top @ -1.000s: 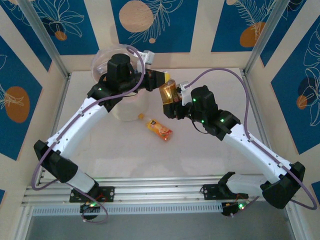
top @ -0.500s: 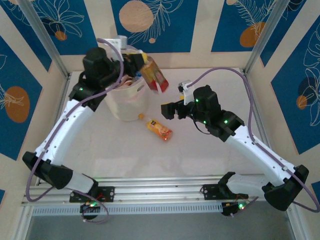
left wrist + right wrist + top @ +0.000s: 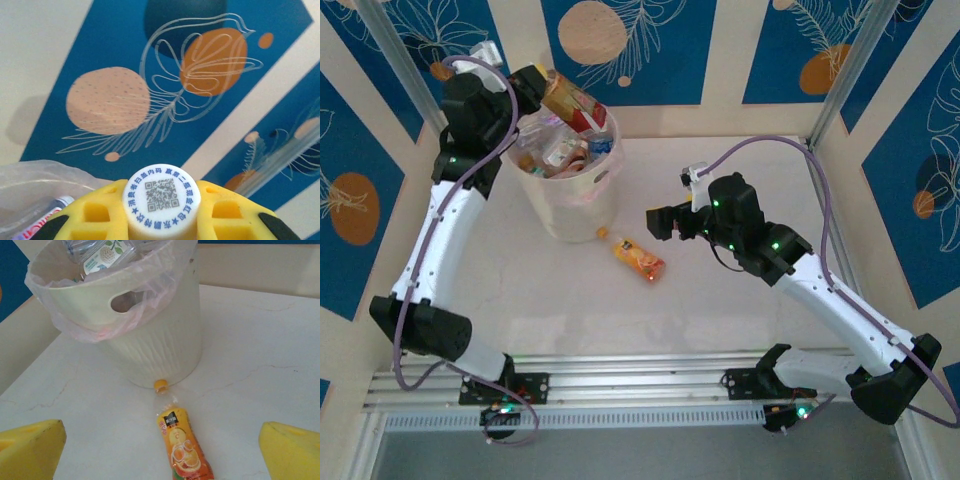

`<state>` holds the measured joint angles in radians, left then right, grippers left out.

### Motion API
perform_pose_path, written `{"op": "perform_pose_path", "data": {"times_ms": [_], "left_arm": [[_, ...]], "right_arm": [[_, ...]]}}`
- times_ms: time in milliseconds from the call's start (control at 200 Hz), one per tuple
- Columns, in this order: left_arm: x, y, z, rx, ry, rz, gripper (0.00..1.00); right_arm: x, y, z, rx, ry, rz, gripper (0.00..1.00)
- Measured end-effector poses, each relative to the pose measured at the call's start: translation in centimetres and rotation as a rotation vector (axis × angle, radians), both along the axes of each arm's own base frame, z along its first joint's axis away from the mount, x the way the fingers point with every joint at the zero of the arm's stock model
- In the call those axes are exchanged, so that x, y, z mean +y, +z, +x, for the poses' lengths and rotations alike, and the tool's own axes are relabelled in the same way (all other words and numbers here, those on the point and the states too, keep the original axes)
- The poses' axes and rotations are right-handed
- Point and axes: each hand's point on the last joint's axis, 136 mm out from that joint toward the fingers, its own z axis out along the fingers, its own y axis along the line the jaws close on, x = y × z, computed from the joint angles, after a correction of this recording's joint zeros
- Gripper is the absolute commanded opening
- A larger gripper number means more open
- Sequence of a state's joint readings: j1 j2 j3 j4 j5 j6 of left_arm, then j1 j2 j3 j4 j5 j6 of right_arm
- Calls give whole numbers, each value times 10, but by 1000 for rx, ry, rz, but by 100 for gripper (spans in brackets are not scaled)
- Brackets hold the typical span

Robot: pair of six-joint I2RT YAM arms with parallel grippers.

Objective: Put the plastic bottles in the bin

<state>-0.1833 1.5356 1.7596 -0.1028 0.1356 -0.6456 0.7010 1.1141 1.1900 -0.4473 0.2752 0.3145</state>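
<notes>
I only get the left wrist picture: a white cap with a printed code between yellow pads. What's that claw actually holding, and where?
Observer: The left claw is shut on a red-labelled bottle, tilted over the open top of the bin.
Visitor: Is anything inside the bin?
Observer: Yes, several bottles lie inside its pink liner.
Visitor: Any bottles outside it?
Observer: One orange bottle lies on the table, its cap at the bin's foot.

Orange-capped bottle (image 3: 182, 445) lies, cap seemingly touching the bin (image 3: 165, 340).
</notes>
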Motion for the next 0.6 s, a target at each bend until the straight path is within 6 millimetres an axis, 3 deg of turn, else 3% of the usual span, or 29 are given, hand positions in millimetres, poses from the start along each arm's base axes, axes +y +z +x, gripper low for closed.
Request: {"op": "perform_pose_path", "data": {"times_ms": [205, 600], "left_arm": [[13, -17, 32, 71, 10, 14, 0], [-12, -54, 51, 179, -128, 131, 0]], "right_arm": [[-3, -3, 0, 9, -14, -12, 99], [-6, -4, 2, 8, -32, -18, 99]]}}
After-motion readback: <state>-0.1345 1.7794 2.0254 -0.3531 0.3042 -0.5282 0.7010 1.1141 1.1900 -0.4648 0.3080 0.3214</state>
